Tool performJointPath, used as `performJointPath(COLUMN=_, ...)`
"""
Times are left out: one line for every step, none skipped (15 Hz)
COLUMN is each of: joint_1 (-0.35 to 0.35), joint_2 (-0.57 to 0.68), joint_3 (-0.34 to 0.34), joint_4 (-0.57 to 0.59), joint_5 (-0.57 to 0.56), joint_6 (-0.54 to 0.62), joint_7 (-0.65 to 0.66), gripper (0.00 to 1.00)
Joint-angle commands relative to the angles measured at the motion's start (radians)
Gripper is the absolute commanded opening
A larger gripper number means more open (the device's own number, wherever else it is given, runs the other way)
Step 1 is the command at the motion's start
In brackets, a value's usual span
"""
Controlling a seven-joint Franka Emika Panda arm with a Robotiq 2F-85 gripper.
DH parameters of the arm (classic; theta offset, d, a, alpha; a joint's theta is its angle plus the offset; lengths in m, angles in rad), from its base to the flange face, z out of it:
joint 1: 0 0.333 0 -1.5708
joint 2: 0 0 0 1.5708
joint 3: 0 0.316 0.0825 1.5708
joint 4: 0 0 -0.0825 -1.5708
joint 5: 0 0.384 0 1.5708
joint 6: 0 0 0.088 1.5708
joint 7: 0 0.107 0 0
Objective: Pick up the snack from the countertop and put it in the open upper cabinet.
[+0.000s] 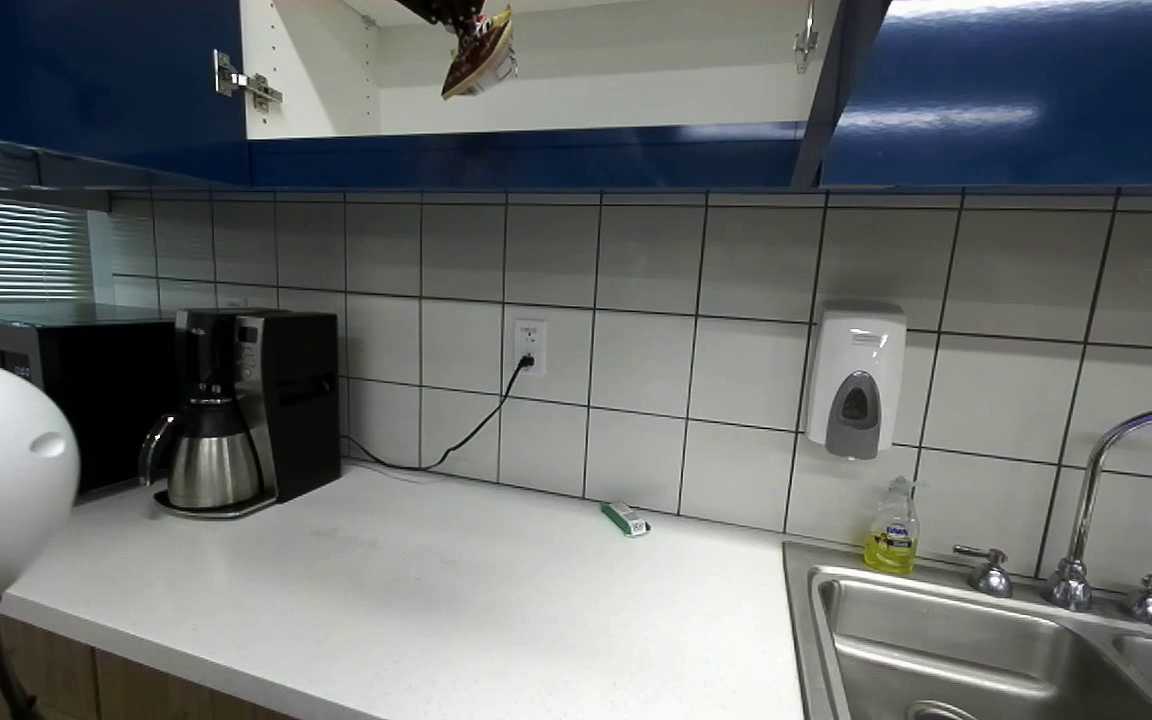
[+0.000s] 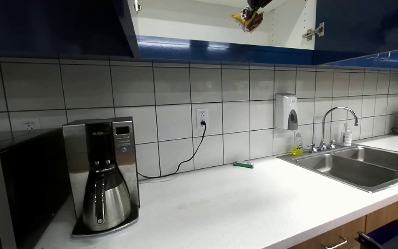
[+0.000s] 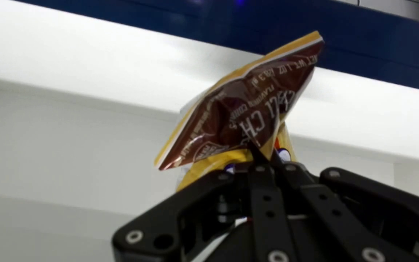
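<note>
Snack (image 3: 242, 111): crinkled glossy pouch, brown-red edged yellow, is puckering at my jaws.
Gripper (image 3: 266, 160): I am clenching its jaws on the snack.
Upper cabinet (image 1: 636, 75): in both exterior views the snack is showing against the white interior; I am failing to judge depth.
Blue bottom rail (image 1: 526, 160): there, snack is showing above, white space flanking it.
Countertop (image 1: 416, 600): smooth white surface is meeting the steel sink (image 1: 936, 622); green-and-white item (image 1: 626, 519) is lying near the tiled wall (image 1: 641, 355).
</note>
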Motion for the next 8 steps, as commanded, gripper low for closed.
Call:
performJointPath(joint_1=0.000, joint_2=0.133, joint_3=0.004, joint_4=0.173, joint_5=0.040, joint_6=-0.055, joint_7=-0.034, gripper=0.00)
performJointPath(joint_1=-0.003, joint_2=0.161, joint_3=0.006, joint_4=0.204, joint_5=0.046, joint_6=-0.063, joint_7=-0.032, gripper=0.00)
performJointPath(joint_1=-0.005, joint_2=0.186, joint_3=0.007, joint_4=0.231, joint_5=0.051, joint_6=-0.068, joint_7=-0.033, gripper=0.00)
performJointPath(joint_1=-0.008, joint_2=0.213, joint_3=0.008, joint_4=0.258, joint_5=0.055, joint_6=-0.077, joint_7=-0.033, gripper=0.00)
performJointPath(joint_1=-0.011, joint_2=0.237, joint_3=0.009, joint_4=0.283, joint_5=0.059, joint_6=-0.083, joint_7=-0.032, gripper=0.00)
performJointPath(joint_1=-0.014, joint_2=0.260, joint_3=0.011, joint_4=0.307, joint_5=0.061, joint_6=-0.091, joint_7=-0.031, gripper=0.00)
performJointPath(joint_1=-0.017, joint_2=0.283, joint_3=0.011, joint_4=0.331, joint_5=0.065, joint_6=-0.100, joint_7=-0.032, gripper=0.00)
performJointPath(joint_1=-0.020, joint_2=0.307, joint_3=0.011, joint_4=0.354, joint_5=0.066, joint_6=-0.105, joint_7=-0.032, gripper=0.00)
